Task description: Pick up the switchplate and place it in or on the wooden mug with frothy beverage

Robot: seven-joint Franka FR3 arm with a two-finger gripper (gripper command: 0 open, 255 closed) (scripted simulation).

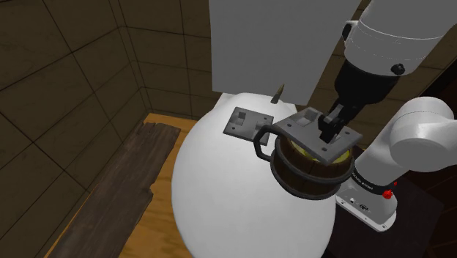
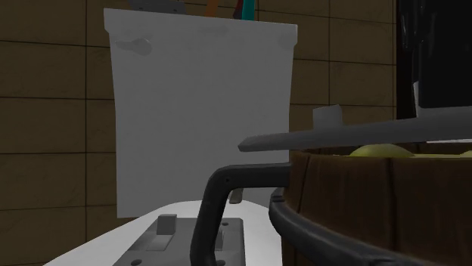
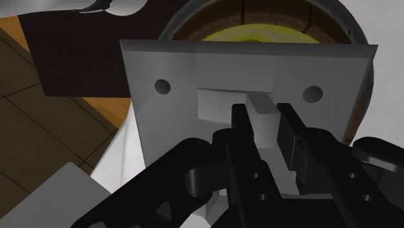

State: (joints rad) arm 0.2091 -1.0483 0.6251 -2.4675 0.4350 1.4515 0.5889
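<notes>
Switchplate point(image 3: 213, 65) lies flat, face up, across the rim of the wooden mug point(image 1: 311, 176), its toggle pinched between the fingers point(image 3: 241, 142).

The shoulder camera sits high beside and a little behind my stand point(image 1: 425, 220), looking down over the round white table point(image 1: 212, 205) toward the brown wall point(image 1: 66, 66). The second camera sits low at table height, very near the mug point(image 2: 355, 196), facing the white panel point(image 2: 197, 113). My wrist camera looks along my fingers point(image 3: 241, 142), close above the grey plate point(image 3: 168, 65) on that mug, which all three views share.
</notes>
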